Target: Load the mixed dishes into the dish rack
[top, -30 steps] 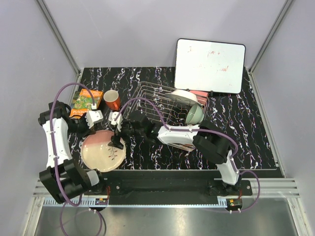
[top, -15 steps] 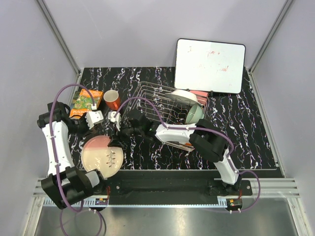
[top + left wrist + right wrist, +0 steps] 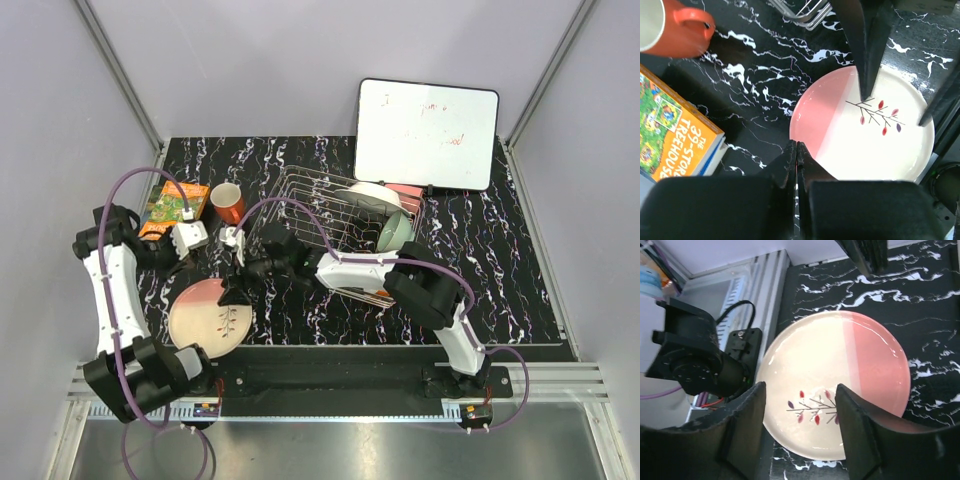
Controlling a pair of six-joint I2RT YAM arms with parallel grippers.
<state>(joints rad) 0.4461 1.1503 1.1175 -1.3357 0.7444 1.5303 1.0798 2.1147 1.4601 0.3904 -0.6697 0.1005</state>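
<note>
The pink-and-cream plate [image 3: 205,322] [image 3: 830,125] [image 3: 840,365] with its twig motif lies flat on the black marbled table, near the front left. My right gripper [image 3: 238,290] [image 3: 800,390] reaches over it with jaws apart; its fingers [image 3: 867,50] hover above the plate's cream half and nothing is clamped between them. My left gripper [image 3: 172,262] [image 3: 796,146] is shut and empty, hovering beside the plate's pink edge. The orange-red mug [image 3: 228,203] [image 3: 670,27] stands behind the plate. The dish rack [image 3: 300,190] [image 3: 805,12] holds a white plate [image 3: 372,195] and a pale green bowl [image 3: 395,232].
A green-orange book [image 3: 172,208] [image 3: 670,135] lies left of the mug. A whiteboard [image 3: 428,133] leans behind the rack. The right arm stretches across the table's middle in front of the rack. The table's near edge runs just below the plate.
The right gripper's jaws have narrowed over the plate. The plate has shifted slightly toward the near edge. The left arm has barely moved.
</note>
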